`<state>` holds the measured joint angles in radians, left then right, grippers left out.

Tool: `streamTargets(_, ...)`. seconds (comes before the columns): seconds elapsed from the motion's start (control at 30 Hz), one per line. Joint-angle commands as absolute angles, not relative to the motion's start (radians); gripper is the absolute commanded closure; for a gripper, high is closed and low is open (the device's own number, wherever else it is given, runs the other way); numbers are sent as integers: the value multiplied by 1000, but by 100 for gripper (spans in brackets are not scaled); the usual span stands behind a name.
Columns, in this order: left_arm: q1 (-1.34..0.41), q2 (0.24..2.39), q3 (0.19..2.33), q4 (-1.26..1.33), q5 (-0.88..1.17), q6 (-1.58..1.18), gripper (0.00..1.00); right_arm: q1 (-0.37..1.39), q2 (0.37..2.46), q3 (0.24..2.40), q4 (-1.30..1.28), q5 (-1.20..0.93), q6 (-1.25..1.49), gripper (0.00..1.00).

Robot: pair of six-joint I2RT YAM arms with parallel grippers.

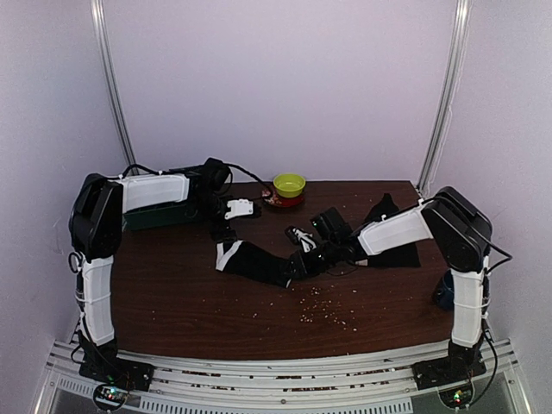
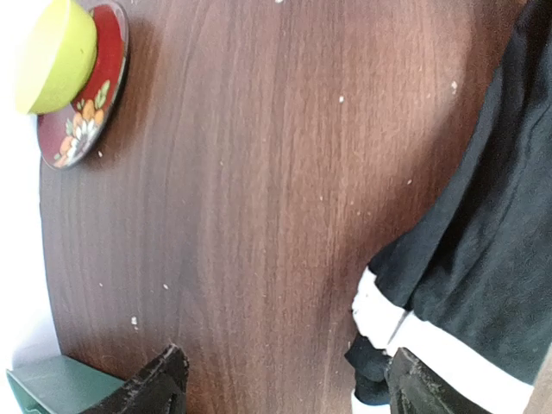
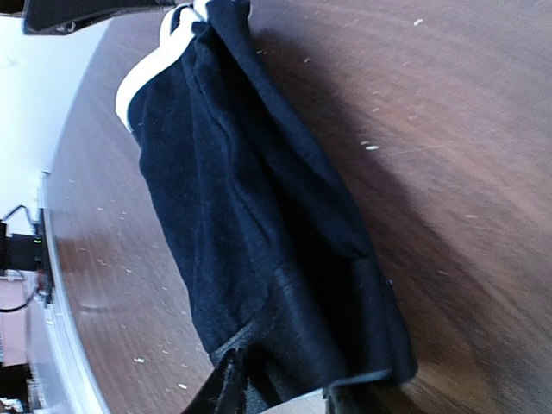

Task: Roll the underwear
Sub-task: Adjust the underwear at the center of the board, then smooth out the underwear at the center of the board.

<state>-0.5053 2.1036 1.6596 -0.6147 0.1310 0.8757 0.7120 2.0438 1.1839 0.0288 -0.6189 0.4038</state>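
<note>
Mid-desk, the plain underwear (image 1: 259, 261) — drawn out into a strip, long axis roughly left to right across the top view, white band (image 1: 229, 253) at the left end. At the right end, the right hand (image 3: 289, 397): narrow, with the hem bunched between its fingertips (image 3: 231, 386) and seemingly pinched there, the cloth running straight away from that wrist toward the band. At the left end, the left hand (image 2: 285, 388): spread wide, holding nothing, one fingertip (image 2: 418, 392) right at the white edge, the other over bare desk (image 2: 241, 172). One hand per end, then — the right already on the cloth, the left the nearer to the band. Judged from this, a roll along the long axis, one end toward the other, with the free end kept flat. Further out: the other black garment (image 1: 385, 211) behind the right forearm; a yellow-green bowl (image 2: 56, 52) on a red plate (image 2: 82, 129) at the far edge; a green box (image 2: 47, 388) under the left arm; crumbs (image 1: 323, 306) on the near side. Nothing between the left hand and the band. Crumbs likely to cling if the fabric is dragged nearward.
</note>
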Motion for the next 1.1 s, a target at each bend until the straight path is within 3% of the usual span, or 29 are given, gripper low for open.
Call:
streamTargets(0.0, -498, 2077, 1636, -541, 97, 841, 16, 707, 1962, 1198, -75, -492, 352, 65)
streamTargets(0.2, -499, 2034, 1638, -499, 87, 807, 8, 710, 1848, 1230, -145, -401, 317, 55)
streamTargets(0.4, -503, 1966, 1604, -504, 127, 803, 4, 725, 1760, 1192, -116, -440, 298, 58)
streamTargets(0.5, -527, 1911, 1530, -506, 163, 819, 16, 754, 1788, 1176, -68, -535, 289, 64)
streamTargets(0.6, -563, 1893, 1461, -506, 194, 834, 41, 770, 1850, 1172, 25, -655, 325, 74)
streamTargets(0.7, -597, 1910, 1426, -482, 191, 836, 62, 772, 1920, 1198, 67, -695, 340, 76)
streamTargets(0.93, -600, 2020, 1504, -457, 174, 820, 89, 750, 2048, 1281, 86, -705, 369, 77)
streamTargets(1.07, -599, 2084, 1542, -454, 158, 827, 97, 722, 2083, 1282, 131, -709, 407, 78)
